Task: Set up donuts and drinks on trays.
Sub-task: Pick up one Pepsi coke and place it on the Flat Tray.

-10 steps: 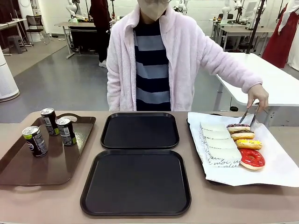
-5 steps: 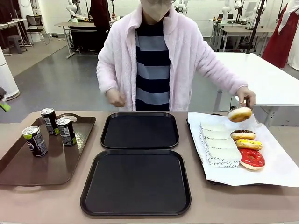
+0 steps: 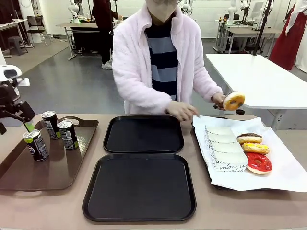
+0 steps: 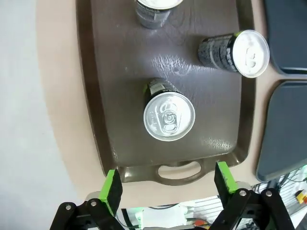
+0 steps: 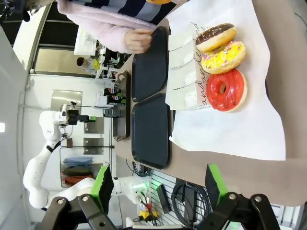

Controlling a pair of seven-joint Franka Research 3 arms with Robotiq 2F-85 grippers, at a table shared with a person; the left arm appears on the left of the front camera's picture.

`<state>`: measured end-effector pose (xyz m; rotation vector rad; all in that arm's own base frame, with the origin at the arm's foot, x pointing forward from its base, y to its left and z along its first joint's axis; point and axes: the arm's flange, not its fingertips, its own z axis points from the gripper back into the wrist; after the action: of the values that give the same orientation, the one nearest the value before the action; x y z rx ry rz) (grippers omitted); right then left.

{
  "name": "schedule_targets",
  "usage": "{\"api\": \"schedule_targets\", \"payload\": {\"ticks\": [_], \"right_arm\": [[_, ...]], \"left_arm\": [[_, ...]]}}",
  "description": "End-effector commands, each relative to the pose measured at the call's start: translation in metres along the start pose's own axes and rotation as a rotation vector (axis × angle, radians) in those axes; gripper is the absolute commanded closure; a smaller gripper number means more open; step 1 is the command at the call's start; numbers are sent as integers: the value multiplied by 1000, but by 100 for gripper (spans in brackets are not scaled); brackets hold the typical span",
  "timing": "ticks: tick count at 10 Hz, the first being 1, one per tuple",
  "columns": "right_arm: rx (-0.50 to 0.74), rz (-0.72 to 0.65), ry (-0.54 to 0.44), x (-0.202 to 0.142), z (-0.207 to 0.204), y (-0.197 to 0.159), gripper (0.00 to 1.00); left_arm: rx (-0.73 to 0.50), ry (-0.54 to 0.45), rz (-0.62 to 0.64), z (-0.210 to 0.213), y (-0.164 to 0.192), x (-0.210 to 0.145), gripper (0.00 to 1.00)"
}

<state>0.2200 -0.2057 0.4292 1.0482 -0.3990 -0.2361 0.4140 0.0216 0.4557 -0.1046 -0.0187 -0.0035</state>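
Three drinks stand on a glossy brown tray (image 3: 14, 167): dark cans at the front (image 3: 36, 144), the back (image 3: 49, 124) and the right (image 3: 68, 134). My left gripper (image 3: 26, 125) hovers open low over them; in the left wrist view its fingers (image 4: 113, 191) straddle the silver top of one can (image 4: 169, 116) just below. Two black trays, far (image 3: 144, 134) and near (image 3: 140, 187), lie bare in the middle. Chocolate (image 3: 249, 138), yellow (image 3: 255, 148) and red (image 3: 259, 163) donuts rest on white paper. The person holds a golden donut (image 3: 233, 100) in tongs. My right gripper (image 5: 158, 184) is open, off the table's near edge, away from the donuts.
White printed paper sleeves (image 3: 223, 143) lie in a row beside the donuts on the paper-lined tray (image 3: 201, 143). The person's other hand (image 3: 182, 111) reaches over the far black tray's right corner. A white table (image 3: 259, 76) stands behind on the right.
The person lifted a donut off the paper with tongs and carried it up and left, the other hand reaching toward the sleeves. My left arm came in from the left over the cans.
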Motion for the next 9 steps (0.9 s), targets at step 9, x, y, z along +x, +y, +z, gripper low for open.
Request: {"api": "schedule_targets", "payload": {"ticks": [9], "right_arm": [[27,21,-12,2,0,-1,0]], "left_arm": [[60,14,-51,-20,-10,-4,0]]}}
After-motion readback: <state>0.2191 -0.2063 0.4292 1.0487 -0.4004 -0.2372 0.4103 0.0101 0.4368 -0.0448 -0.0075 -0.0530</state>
